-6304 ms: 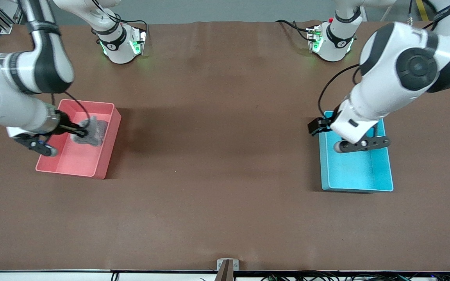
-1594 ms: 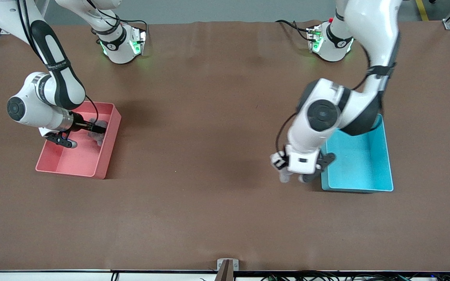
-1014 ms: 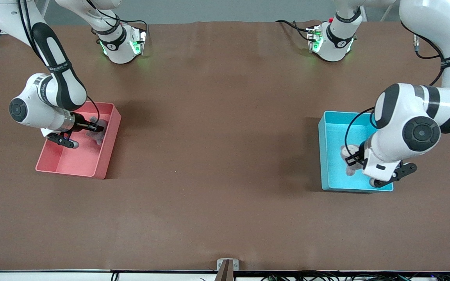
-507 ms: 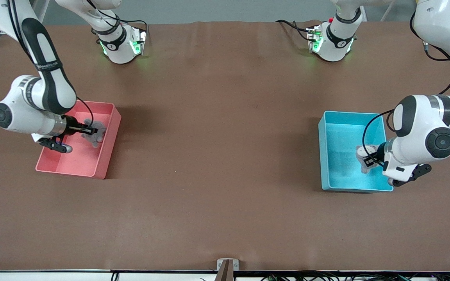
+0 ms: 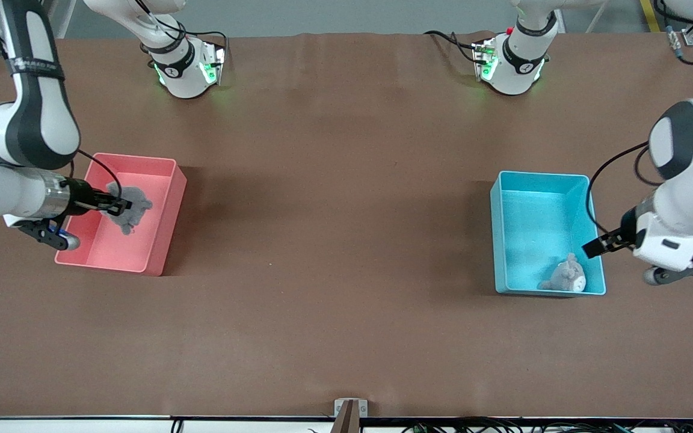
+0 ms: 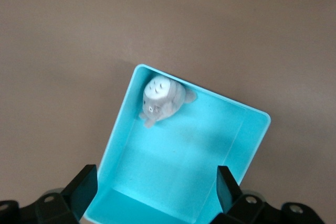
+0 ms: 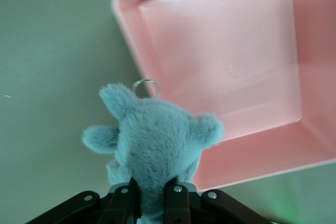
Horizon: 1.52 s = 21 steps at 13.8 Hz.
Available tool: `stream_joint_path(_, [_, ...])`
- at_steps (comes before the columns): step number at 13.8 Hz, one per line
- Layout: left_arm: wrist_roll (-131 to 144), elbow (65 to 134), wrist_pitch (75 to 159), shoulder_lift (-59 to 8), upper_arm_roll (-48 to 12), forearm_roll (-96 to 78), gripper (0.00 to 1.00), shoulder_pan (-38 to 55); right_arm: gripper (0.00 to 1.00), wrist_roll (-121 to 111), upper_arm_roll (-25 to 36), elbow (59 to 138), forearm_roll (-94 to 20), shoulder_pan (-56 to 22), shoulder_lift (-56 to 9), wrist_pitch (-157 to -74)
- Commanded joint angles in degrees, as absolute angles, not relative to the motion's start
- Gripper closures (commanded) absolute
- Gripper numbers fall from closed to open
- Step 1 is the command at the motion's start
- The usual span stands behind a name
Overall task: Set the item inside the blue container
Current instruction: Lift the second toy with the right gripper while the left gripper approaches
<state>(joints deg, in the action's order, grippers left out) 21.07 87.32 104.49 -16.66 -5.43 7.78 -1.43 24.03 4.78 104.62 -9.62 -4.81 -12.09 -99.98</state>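
The blue container [image 5: 548, 233] sits on the brown surface [image 5: 334, 252] toward the left arm's end. A grey-and-white plush toy [image 5: 565, 278] lies inside it, in the corner nearest the front camera, at about five o'clock. The left tool [image 5: 599, 245] hangs with its jaws spread over that bin's rim at three o'clock. The right tool [image 5: 119, 205] is pinching a grey plush animal [image 5: 128, 206] above the pink bin [image 5: 124, 211], near its center.

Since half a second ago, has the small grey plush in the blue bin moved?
Yes. The grey plush dropped from the left gripper into the blue container's corner nearest the front camera.
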Motion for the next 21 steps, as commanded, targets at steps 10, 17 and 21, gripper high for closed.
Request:
stream_joint_path(10, [28.8, 82.0, 99.3, -19.1, -20.5, 8.2, 0.00, -0.1, 1.00, 72.1, 4.7, 103.7, -11.8, -35.3, -24.7, -128.6])
stream_joint_path(17, [34.8, 82.1, 102.9, -24.0, -21.2, 7.6, 0.00, 4.5, 1.00, 86.6, 4.9, 94.6, -11.0, -42.9, -38.1, -137.4])
stream_joint_path(21, [42.1, 82.1, 105.7, -26.4, -21.2, 4.3, 0.00, 6.1, 0.65, 88.0, 4.9, 94.6, -11.1, -43.6, -39.2, -139.1])
